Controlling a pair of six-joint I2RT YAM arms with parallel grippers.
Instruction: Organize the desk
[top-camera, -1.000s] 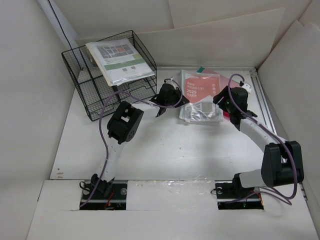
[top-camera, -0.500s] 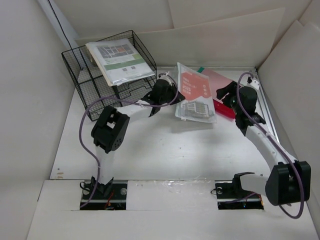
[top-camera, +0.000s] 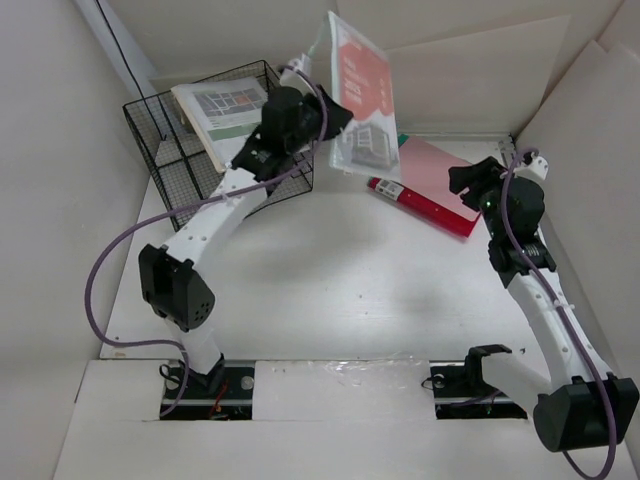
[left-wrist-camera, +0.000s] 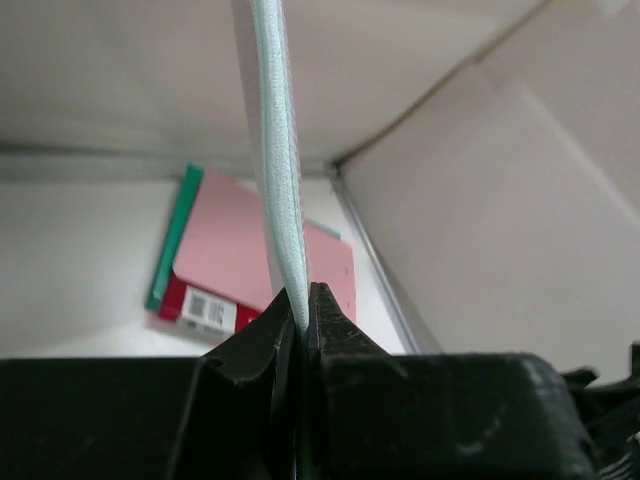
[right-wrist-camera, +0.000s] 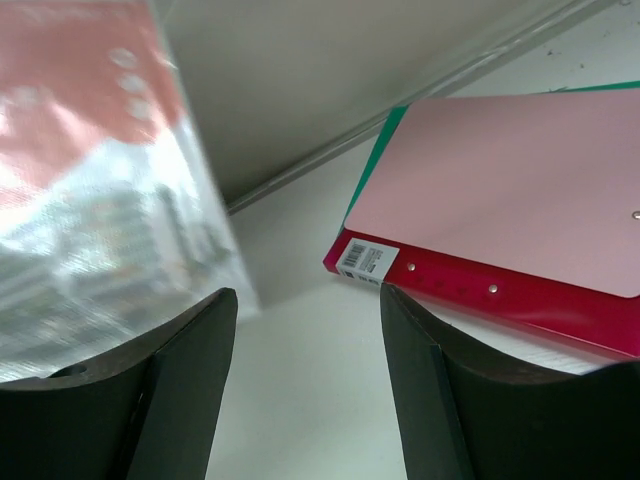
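Clear plastic with orange print inside: the packet (top-camera: 358, 100) hangs in the air, its edge pinched by the left gripper (top-camera: 322, 120), jaws pressed tight on it. The wire basket (top-camera: 165, 165) sits just beside that claw at nine o'clock, with papers (top-camera: 235, 115) lying on top. That's the relation that counts. The packet's long axis stands near upright, so I'd judge it must tip flat and swing towards nine o'clock to land there. The left arm is plainly the nearer one.

The right gripper (top-camera: 472, 180), fingers spread and holding nothing, hovers at the three o'clock side of the desk (top-camera: 330, 300), which spreads white beneath both arms. Under it the red folder (top-camera: 425, 195) lies flat.

The left wrist view shows the packet edge-on, its seam clamped between the tips, which the overhead view can't show. The right wrist view adds the folder's barcode label (right-wrist-camera: 362, 258) and a green edge beneath.
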